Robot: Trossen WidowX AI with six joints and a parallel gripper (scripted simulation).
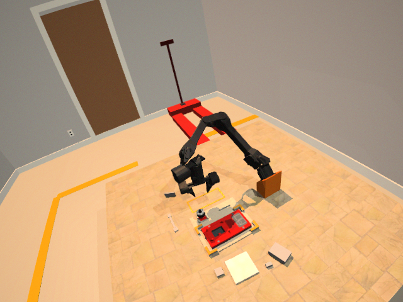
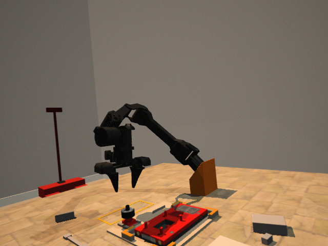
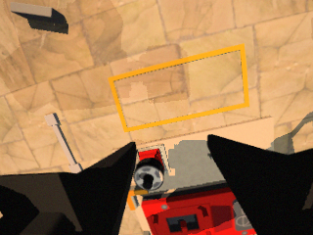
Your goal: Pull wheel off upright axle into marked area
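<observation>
From the top, your gripper (image 1: 199,189) hangs fingers apart, holding nothing, with the wheel (image 1: 200,214) on its axle at six o'clock; outside, it floats high; wrist-on, the yellow box (image 3: 178,88) waits at twelve o'clock.

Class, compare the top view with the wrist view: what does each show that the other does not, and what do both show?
Only the top view: the brown door, the red pallet jack and the whole black arm. Only the wrist view: the close gap between the black open gripper fingers. Both: the yellow-outlined marked area and the black wheel on its axle.
</observation>
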